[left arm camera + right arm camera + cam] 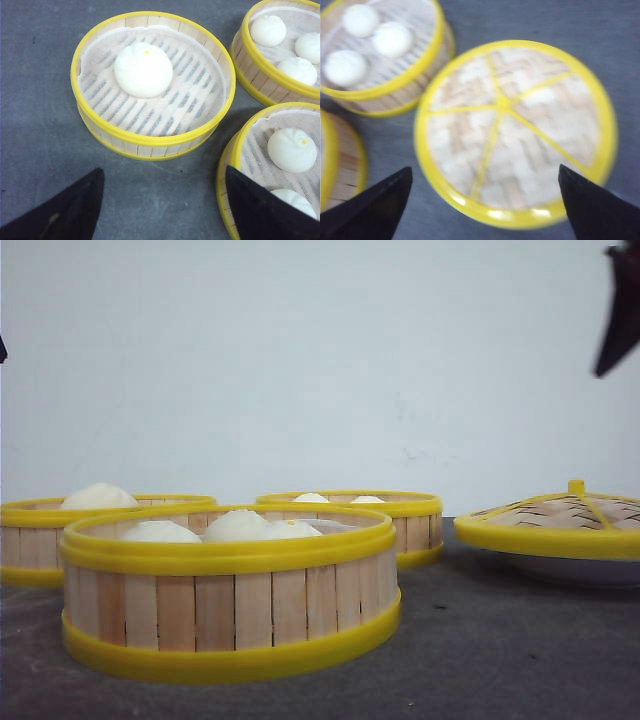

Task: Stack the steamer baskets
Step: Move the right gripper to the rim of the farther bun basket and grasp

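Nothing stacked yet: all three steamer baskets sit singly on the grey table [520, 660], buns inside.

The one-bun basket [152, 82] lies just ahead of the left pincer [162, 200], whose fingers are spread wide and empty. The three-bun basket [280, 47] is ahead and off to one side, and the third basket [272, 165] is partly under one finger.

The right pincer [485, 200], also wide apart and empty, hovers over the woven lid [515, 130], which rests on a white plate [580, 570].

Left to do, by my judgement: every lift and placement.
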